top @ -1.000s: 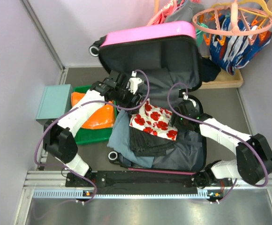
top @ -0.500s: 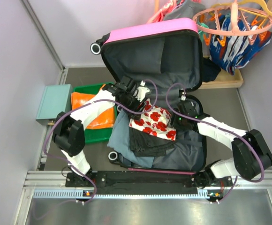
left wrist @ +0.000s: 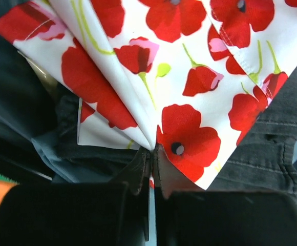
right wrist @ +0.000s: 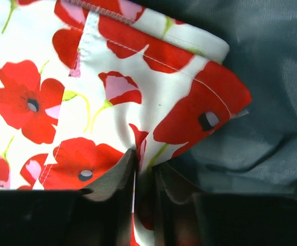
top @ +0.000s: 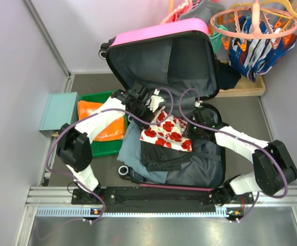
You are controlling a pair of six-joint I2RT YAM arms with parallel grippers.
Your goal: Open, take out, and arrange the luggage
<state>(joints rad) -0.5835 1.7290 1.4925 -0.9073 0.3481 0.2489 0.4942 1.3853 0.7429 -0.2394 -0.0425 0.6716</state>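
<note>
Both arms bend in over the open luggage (top: 161, 36). The left gripper (left wrist: 151, 154) is pinched tight on the poppy cloth (top: 168, 130) at its 9 o'clock edge, and the right gripper (right wrist: 138, 161) is clamped on it at 3 o'clock.

No readable text, label, brand, number or sign anywhere in these views.

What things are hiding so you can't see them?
- Top view: the luggage floor, covered by poppy cloth and dark clothes.
- Top view: orange thing in green tray, partly behind left arm.
- Wrist views: poppy cloth's full shape, cut off by frame edges.
</note>
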